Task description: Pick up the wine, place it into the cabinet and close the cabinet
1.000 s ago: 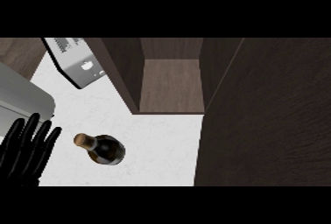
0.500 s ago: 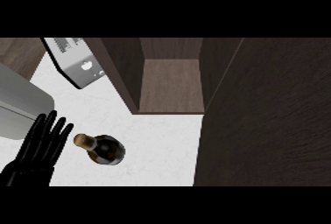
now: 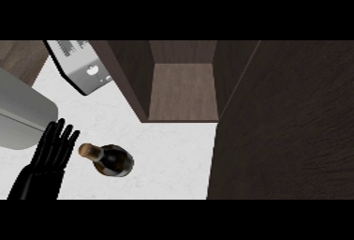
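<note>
With my left hand (image 3: 50,152) spread flat just beside the wine bottle (image 3: 110,159), I should curl round its dark body below the cork (image 3: 87,149), keeping it upright.

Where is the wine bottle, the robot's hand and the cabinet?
wine bottle (image 3: 113,160), head view, on its dark body.
left hand (image 3: 51,149), head view, on its straight fingers.
cabinet (image 3: 183,91), head view, on its open inside floor.

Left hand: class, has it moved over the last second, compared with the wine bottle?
Yes. The left hand, fingers straight, has shifted rightward toward the wine bottle, which stands in the same spot on the counter; it is now just beside the bottle's cork.
</note>
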Controlling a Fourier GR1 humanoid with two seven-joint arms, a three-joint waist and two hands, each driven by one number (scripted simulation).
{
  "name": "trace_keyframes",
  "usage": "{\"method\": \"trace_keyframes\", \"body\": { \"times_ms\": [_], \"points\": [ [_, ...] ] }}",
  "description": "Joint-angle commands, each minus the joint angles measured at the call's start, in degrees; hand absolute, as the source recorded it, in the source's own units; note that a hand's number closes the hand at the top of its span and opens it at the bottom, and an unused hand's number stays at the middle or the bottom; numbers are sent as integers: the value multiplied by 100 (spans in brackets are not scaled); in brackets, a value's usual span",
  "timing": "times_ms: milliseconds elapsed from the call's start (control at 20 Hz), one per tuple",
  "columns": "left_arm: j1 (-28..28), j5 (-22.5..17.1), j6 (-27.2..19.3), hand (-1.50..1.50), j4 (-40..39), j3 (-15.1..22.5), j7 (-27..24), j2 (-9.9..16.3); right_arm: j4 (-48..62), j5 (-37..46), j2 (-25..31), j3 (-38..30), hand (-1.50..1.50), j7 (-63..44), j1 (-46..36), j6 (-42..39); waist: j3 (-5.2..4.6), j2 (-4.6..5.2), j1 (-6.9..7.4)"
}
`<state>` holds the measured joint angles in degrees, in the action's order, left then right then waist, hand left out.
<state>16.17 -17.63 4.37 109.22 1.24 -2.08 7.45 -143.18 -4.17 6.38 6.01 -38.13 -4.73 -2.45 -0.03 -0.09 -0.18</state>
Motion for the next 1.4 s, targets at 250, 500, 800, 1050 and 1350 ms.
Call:
{"method": "trace_keyframes", "body": {
  "times_ms": [250, 500, 800, 1050, 1350],
  "points": [
    [-121, -95, 547, -150, -956, -351, -622, 93, -541, 13, -260, 351, -150, -141, -88, 180, 0, 1, 18],
    [-303, -17, 820, -150, -1727, -445, -1049, 111, -931, -133, -155, 172, -150, -131, 334, 50, 1, -1, -26],
    [-407, 85, 861, -150, -1833, -335, -1029, 13, -1162, -499, 33, -61, -150, -791, 37, 78, 0, -5, -10],
    [-684, 350, 964, -150, -2771, -291, -1786, -238, -557, -505, -51, -290, -150, -88, 152, -105, 2, 5, 3],
    [-829, 587, 1021, -150, -3308, -297, -2122, -200, -1038, -118, -215, 303, -150, -339, 267, 44, -1, -3, -25]
  ]
}}
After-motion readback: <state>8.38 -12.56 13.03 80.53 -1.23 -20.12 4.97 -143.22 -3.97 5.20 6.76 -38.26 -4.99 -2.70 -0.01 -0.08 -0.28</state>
